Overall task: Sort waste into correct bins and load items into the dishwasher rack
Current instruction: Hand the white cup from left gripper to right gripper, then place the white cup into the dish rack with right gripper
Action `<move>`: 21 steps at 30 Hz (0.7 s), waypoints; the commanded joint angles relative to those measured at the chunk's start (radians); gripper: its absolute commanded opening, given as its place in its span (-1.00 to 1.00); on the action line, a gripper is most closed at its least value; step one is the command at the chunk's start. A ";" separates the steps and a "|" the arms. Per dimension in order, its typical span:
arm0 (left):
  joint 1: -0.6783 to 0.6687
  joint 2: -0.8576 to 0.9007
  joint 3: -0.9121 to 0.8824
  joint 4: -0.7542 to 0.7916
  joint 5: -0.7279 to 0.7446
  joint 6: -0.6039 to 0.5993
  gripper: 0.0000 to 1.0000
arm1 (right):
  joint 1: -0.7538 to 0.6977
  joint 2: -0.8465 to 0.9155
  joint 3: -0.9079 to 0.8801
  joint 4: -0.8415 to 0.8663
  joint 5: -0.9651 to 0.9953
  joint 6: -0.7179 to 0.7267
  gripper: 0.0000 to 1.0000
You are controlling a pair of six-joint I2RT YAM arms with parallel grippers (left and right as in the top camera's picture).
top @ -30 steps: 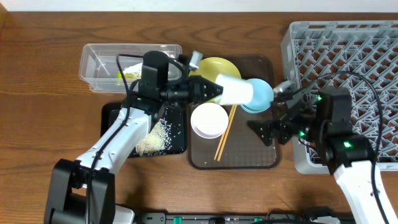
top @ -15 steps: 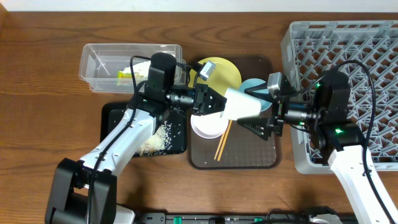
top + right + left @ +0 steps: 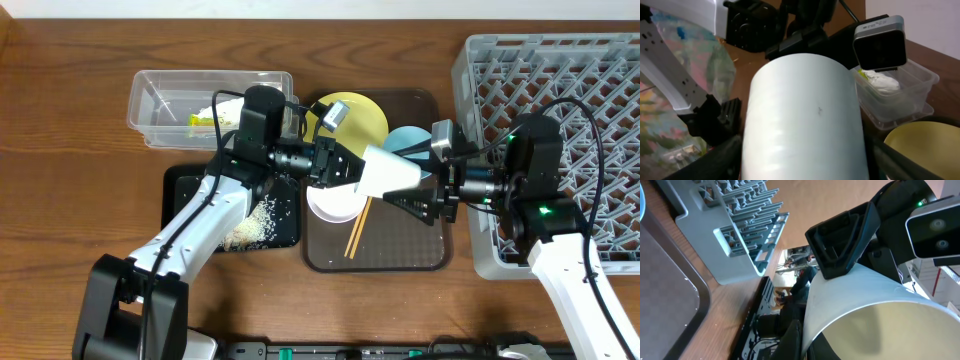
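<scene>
Bench (image 3: 60,150): dark wood, and it carries everything.

Dishwasher rack (image 3: 468,90): grey lattice on your right side.

Your left arm (image 3: 200,215) rises from the near left. It passes over the black tray (image 3: 180,185), then bends so the forearm runs rightward across the brown tray (image 3: 400,250).

Left tool (image 3: 340,168): clamped on the rim end of the cup (image 3: 388,172). The cup is white and held on its side off the brown tray, mouth toward your left wrist and base pointing right.

Your right arm (image 3: 560,270) comes up beside the rack, wrist turned leftward so the two tools face each other.

Right tool (image 3: 415,182): jaws apart, one on each side of the cup's base end. In the left wrist view a black finger (image 3: 845,240) lies against the cup's outer wall. You cannot tell from these views whether it is pressing.

Clear tub (image 3: 150,95): behind the black tray. It holds a green-yellow wrapper (image 3: 205,121) and a white tissue (image 3: 885,82).

On the brown tray:
- Yellow plate (image 3: 365,115) at the far edge.
- Blue bowl (image 3: 405,138) just right of the plate, partly under the cup.
- White bowl (image 3: 335,205) below the left tool.
- Chopsticks (image 3: 358,228) lying slantwise beside the white bowl.

Rice (image 3: 250,225): a loose heap on the black tray, partly hidden by your left arm.
</scene>
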 commanded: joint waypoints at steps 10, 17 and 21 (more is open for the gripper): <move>0.000 0.008 0.005 0.000 -0.130 0.105 -0.66 | -0.001 0.001 0.014 -0.076 0.207 0.000 0.22; 0.003 0.007 0.005 -0.214 -0.381 0.311 -0.26 | -0.010 -0.021 0.016 -0.150 0.642 0.054 0.16; 0.021 -0.003 0.005 -0.376 -0.629 0.422 -0.17 | -0.037 -0.064 0.035 -0.211 0.747 0.061 0.06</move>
